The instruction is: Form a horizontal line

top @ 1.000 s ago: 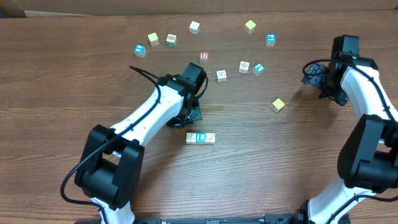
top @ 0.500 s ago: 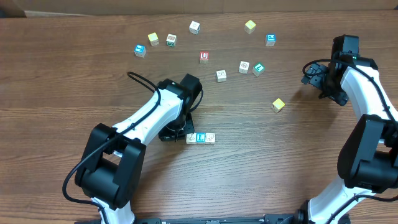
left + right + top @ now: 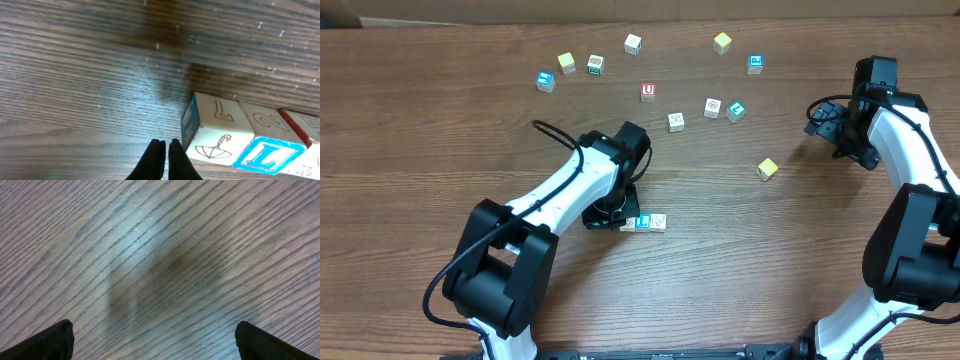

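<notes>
The horizontal line (image 3: 646, 222) is a short row of touching letter cubes at the table's middle; its left end is partly hidden under my left wrist. In the left wrist view the horizontal line (image 3: 250, 140) shows an umbrella cube (image 3: 220, 142), a blue "L" cube (image 3: 267, 155) and a red-edged cube (image 3: 300, 125). My left gripper (image 3: 620, 216) (image 3: 164, 161) is shut with nothing in it, its tips low over the wood just left of the umbrella cube. My right gripper (image 3: 818, 118) (image 3: 157, 342) hangs open over bare wood at the far right.
Several loose cubes lie scattered along the back: a red "U" cube (image 3: 648, 91), a yellow cube (image 3: 722, 42), blue-faced cubes (image 3: 545, 81) (image 3: 755, 64). Another yellow cube (image 3: 767, 169) sits alone at the right, between the row and the right arm.
My left gripper has come down and forward from behind the row to its left end, staying shut. The right arm has not moved.
</notes>
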You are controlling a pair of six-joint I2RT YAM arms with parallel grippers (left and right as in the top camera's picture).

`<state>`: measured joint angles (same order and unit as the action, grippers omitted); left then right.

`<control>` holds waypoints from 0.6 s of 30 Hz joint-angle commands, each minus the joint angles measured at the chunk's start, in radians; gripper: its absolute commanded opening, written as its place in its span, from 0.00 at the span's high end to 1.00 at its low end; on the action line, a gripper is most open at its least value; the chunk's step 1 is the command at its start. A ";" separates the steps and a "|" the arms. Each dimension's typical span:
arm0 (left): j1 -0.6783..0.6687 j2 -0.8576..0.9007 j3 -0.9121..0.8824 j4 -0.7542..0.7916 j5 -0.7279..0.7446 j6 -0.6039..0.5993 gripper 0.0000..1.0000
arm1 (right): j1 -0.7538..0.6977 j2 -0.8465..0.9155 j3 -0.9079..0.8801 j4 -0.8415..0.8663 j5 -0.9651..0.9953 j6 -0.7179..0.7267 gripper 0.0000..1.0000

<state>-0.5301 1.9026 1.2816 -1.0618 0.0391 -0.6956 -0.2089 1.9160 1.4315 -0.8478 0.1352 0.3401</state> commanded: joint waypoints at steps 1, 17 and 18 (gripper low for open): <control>-0.008 0.010 -0.006 0.000 0.013 0.023 0.96 | 0.000 -0.021 0.021 0.005 0.003 -0.001 0.00; -0.008 0.010 -0.029 -0.003 0.014 0.023 0.95 | 0.000 -0.021 0.021 0.005 0.003 -0.001 0.00; -0.008 0.010 -0.029 -0.003 0.013 0.023 0.95 | 0.000 -0.021 0.021 0.006 0.003 -0.001 0.00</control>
<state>-0.5335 1.9026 1.2575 -1.0672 0.0418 -0.6956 -0.2089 1.9160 1.4315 -0.8482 0.1349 0.3397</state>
